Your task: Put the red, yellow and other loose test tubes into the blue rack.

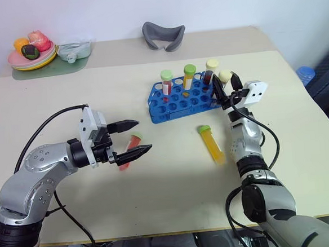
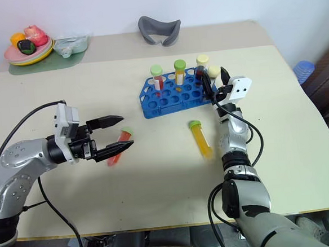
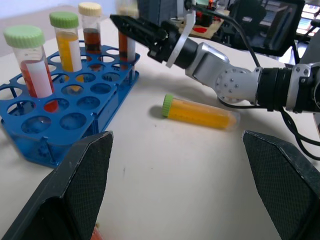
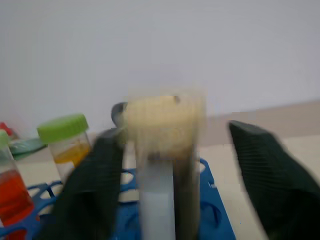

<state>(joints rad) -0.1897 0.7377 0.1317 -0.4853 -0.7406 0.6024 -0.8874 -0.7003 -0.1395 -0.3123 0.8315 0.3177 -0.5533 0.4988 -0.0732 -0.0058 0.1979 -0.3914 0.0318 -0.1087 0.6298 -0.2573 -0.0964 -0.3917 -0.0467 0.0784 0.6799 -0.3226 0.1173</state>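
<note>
Standing in the blue plastic rack (image 1: pixel 177 101) are four capped test tubes: a green-capped one with red liquid (image 1: pixel 166 84), a green-capped one with orange-yellow liquid (image 1: pixel 189 76), a cream-capped dark one (image 1: pixel 210 70), and at the rack's right end a second cream-capped tube (image 1: pixel 224 77). My right gripper (image 1: pixel 227 87) sits at that right end with its two black fingers spread apart on either side of this last tube; from my right wrist camera the cream cap (image 4: pixel 164 118) is between the fingers with a gap on the right, and I cannot tell whether the left finger touches it. Near the rack's front edge a green-capped tube of yellow liquid (image 1: pixel 211 143) lies flat on the beige table (image 1: pixel 95 94). Well to the left of the rack, my left gripper (image 1: pixel 133 140) hangs wide open and empty, its fingertips well above a green-capped red tube (image 1: pixel 130 151) lying on the table
</note>
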